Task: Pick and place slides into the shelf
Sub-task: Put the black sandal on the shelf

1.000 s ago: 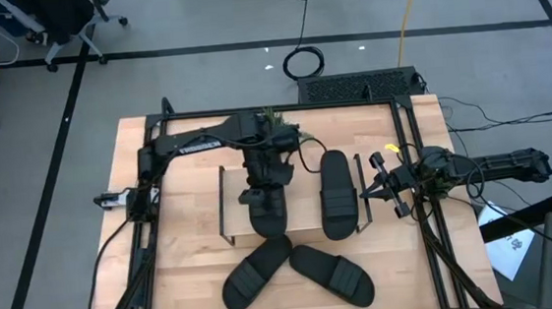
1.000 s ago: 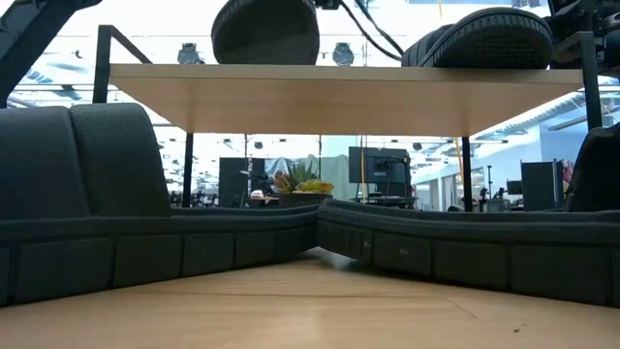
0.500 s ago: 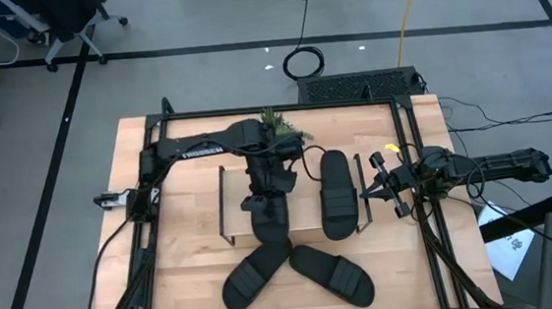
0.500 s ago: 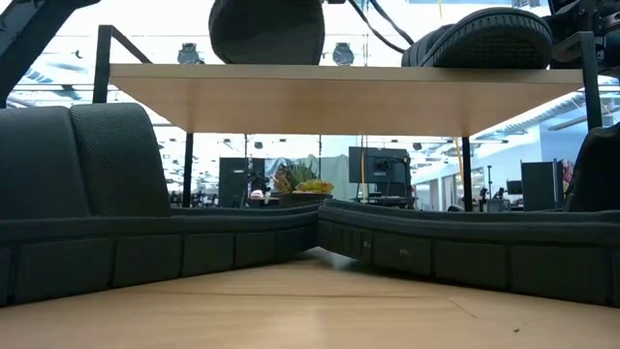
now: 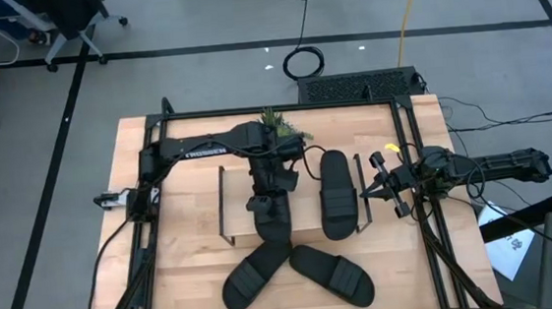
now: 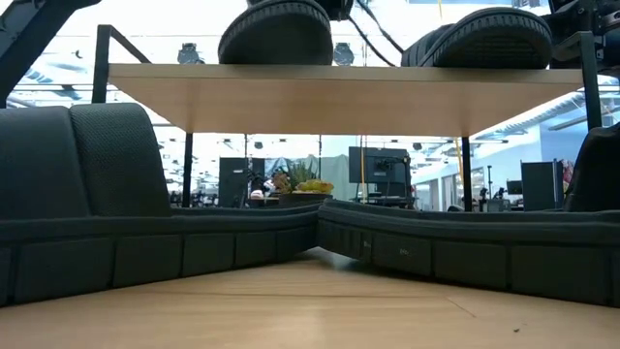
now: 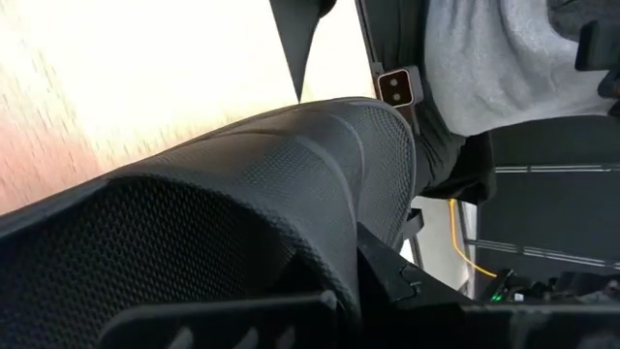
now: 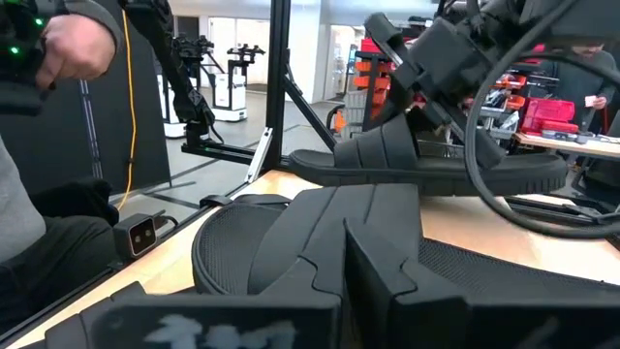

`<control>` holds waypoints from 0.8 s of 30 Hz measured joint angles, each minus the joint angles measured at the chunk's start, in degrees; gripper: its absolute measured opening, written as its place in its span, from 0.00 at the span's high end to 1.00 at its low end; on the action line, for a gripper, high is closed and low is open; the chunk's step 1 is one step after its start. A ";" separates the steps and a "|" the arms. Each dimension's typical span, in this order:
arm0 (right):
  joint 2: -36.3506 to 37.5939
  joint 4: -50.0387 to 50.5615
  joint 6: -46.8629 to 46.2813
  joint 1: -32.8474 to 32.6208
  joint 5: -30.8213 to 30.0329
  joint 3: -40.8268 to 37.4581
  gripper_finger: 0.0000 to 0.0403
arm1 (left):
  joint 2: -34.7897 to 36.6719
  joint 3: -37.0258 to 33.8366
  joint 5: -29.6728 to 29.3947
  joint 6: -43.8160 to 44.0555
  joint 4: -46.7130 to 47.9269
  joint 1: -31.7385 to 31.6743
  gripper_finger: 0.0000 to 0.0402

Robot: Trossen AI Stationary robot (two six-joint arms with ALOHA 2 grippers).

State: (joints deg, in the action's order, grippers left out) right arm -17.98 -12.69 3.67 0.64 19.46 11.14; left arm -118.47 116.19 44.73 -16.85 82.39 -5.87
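Over the shelf (image 5: 230, 202), left claw (image 5: 263, 204) clamped on a slide (image 5: 269, 219), fingertips hidden; right claw (image 5: 382, 188) closed, empty.

We see even, bright overhead light on the table (image 5: 189, 181), with soft shadows. Behind the shelf (image 6: 329, 97) the room glares white. In the left wrist view the wood beside the slide (image 7: 252, 223) is overexposed and smeared.

slides (image 5: 331, 199): matt black textured foam | shelf (image 6: 329, 97): light smooth wood, black metal frames | table (image 5: 197, 257): pale wood
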 joint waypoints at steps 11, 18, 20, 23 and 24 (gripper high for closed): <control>-0.07 -0.42 -0.28 0.00 -0.07 0.00 1.00 | 0.09 -1.34 -5.65 2.12 -1.97 0.17 0.97; -0.07 -0.69 -1.47 0.00 -0.07 0.00 1.00 | 0.09 -1.34 -7.69 -0.08 -2.72 0.35 0.84; -0.07 -0.81 -1.47 0.00 -0.07 0.00 1.00 | 0.09 -1.34 -9.92 -0.40 -3.15 0.59 0.79; -0.07 -0.81 -1.48 0.00 0.01 0.00 1.00 | 0.17 -1.34 -12.90 0.29 -3.32 0.92 0.71; -0.07 -0.81 -1.49 0.00 0.04 0.00 1.00 | 0.19 -1.32 -13.31 0.51 -3.39 0.96 0.68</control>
State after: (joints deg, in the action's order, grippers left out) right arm -18.04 -13.50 2.17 0.64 19.51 11.14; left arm -118.28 114.87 31.42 -16.34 79.00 -4.91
